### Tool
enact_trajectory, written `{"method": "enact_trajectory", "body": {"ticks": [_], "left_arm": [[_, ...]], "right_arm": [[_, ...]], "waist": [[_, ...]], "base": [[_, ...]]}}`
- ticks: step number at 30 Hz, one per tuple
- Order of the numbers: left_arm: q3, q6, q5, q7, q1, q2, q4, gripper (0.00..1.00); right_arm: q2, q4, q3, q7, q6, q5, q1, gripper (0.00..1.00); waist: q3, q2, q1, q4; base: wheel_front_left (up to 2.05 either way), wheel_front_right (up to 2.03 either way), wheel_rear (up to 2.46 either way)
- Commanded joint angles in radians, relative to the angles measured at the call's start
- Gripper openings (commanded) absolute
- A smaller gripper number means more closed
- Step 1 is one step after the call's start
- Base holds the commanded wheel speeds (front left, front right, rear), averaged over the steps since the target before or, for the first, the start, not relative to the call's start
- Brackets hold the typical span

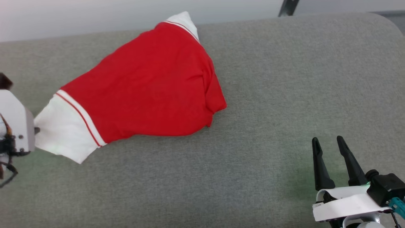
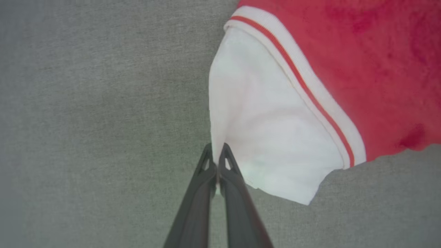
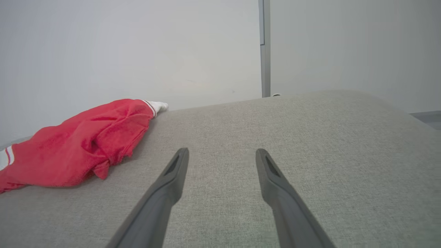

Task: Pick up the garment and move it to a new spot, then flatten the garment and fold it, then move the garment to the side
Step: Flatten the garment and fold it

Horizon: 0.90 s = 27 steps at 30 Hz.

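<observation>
The garment (image 1: 148, 85) is a red jersey with white panels and striped trim, lying folded over in a lump across the left half of the grey surface. In the left wrist view my left gripper (image 2: 216, 155) is shut on the edge of its white panel (image 2: 268, 131). The head view has that arm's white wrist (image 1: 15, 126) at the left edge, touching the white corner (image 1: 60, 133). My right gripper (image 1: 329, 142) hovers open at the lower right, well clear of the cloth. The right wrist view has the garment (image 3: 79, 151) far to the left of the spread fingers (image 3: 175, 172).
The grey fabric-covered table (image 1: 284, 95) stretches wide to the right of the garment. Its far edge (image 1: 253, 20) meets a pale wall, with a dark post (image 1: 288, 8) behind it. The table's right corner is rounded.
</observation>
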Motion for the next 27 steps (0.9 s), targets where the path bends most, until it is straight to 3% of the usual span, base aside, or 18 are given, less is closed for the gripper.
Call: {"method": "enact_trajectory", "body": {"ticks": [1,4,5,6,7,15,18,23,27], "left_arm": [[-0.008,-0.007,0.022,-0.017,0.006,-0.003,0.016,0.00],[-0.020,-0.016,0.041,-0.040,-0.009,-0.020,0.048,0.00],[-0.024,-0.018,0.048,-0.047,-0.015,-0.024,0.059,0.20],[-0.032,-0.023,0.061,-0.055,-0.021,-0.023,0.066,0.55],[-0.039,-0.026,0.076,-0.067,-0.028,-0.021,0.072,1.00],[-0.051,-0.062,0.124,-0.072,-0.151,-0.011,0.020,1.00],[-0.051,-0.062,0.130,-0.062,-0.209,-0.033,-0.021,1.00],[-0.052,-0.068,0.111,-0.080,-0.274,-0.124,-0.045,1.00],[-0.025,-0.034,0.078,-0.084,-0.352,-0.224,0.028,1.00]], "right_arm": [[0.000,-0.005,-0.005,-0.001,-0.001,-0.003,-0.006,1.00],[0.000,-0.011,-0.006,-0.001,-0.001,-0.003,-0.006,1.00],[0.000,-0.013,-0.007,-0.001,-0.001,-0.003,-0.006,1.00],[0.000,-0.014,-0.007,-0.001,-0.001,-0.003,-0.006,1.00],[0.000,-0.015,-0.007,-0.001,-0.001,-0.004,-0.006,1.00],[0.000,-0.018,-0.003,-0.001,-0.001,0.008,-0.008,1.00],[0.000,-0.014,0.010,-0.001,-0.001,0.016,-0.017,1.00],[0.000,-0.011,0.013,-0.001,-0.001,0.033,-0.026,1.00],[0.000,-0.023,0.040,-0.001,-0.001,0.048,-0.060,1.00]], "waist": [[0.014,-0.0001,0.0000,-0.016],[0.024,-0.0001,0.0000,-0.020],[0.026,-0.0001,0.0000,-0.020],[0.026,-0.0001,0.0000,-0.020],[0.027,-0.0001,0.0000,-0.019],[0.036,-0.0001,0.0000,-0.010],[0.042,-0.0001,0.0000,-0.018],[0.046,-0.0001,0.0000,-0.034],[0.093,-0.0001,0.0000,-0.066]], "base": [[0.00,0.00,0.00],[0.00,0.00,0.00],[0.00,0.00,0.00],[0.00,0.00,0.00],[0.00,0.00,0.00],[0.00,0.00,0.00],[0.00,0.00,0.00],[0.00,0.00,0.00],[0.00,0.00,0.00]]}}
